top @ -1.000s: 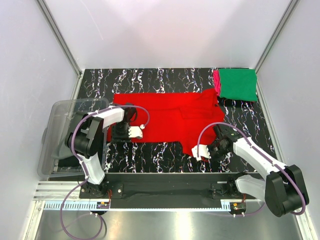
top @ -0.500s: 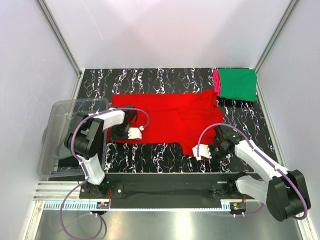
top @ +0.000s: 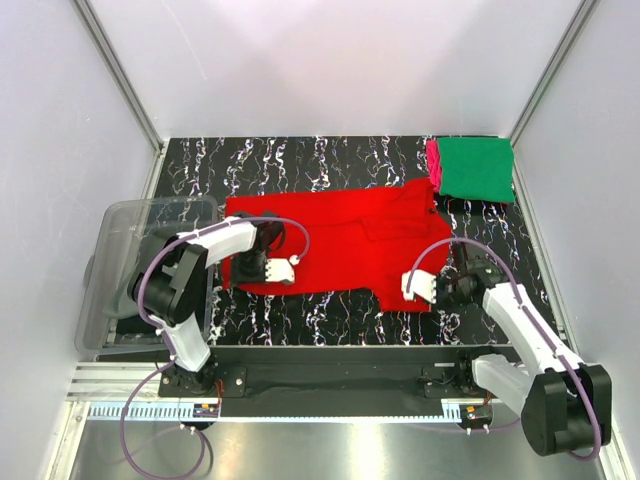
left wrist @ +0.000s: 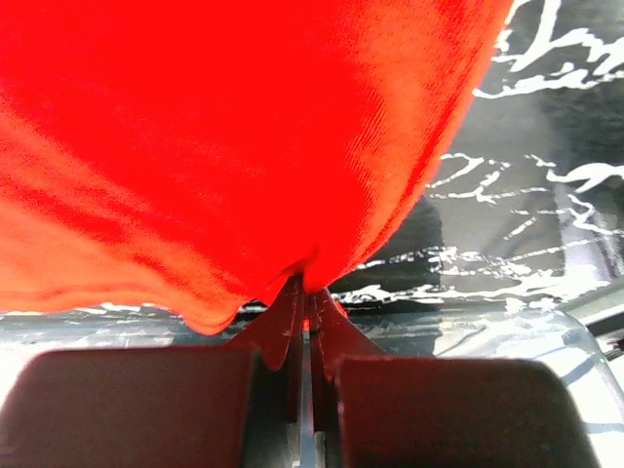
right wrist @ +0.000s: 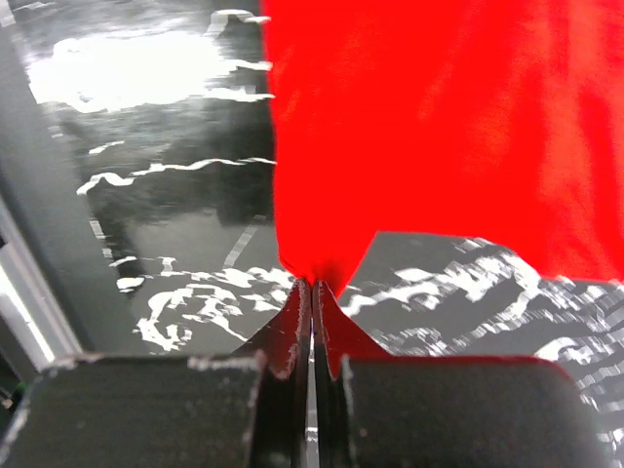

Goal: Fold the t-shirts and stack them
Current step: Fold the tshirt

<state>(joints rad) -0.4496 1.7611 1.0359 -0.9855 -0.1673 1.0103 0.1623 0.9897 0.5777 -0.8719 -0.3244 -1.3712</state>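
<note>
A bright red t-shirt [top: 335,240] lies spread across the middle of the dark marbled table [top: 300,160]. My left gripper [top: 286,270] sits at the shirt's near left edge; in the left wrist view the gripper [left wrist: 305,292] is shut on a pinch of the red cloth [left wrist: 214,146]. My right gripper [top: 408,286] is at the shirt's near right corner, and in the right wrist view this gripper [right wrist: 312,285] is shut on the tip of the red cloth [right wrist: 439,117]. A green t-shirt [top: 478,168], folded square, lies on a pink one [top: 432,163] at the back right.
A clear plastic bin [top: 130,270] stands on the table's left end beside the left arm. Grey walls close in the table at the back and on both sides. A black rail [top: 320,360] runs along the near edge.
The left gripper has shut on the red shirt's near edge and shifted slightly right. The right gripper has moved right with the shirt's corner held.
</note>
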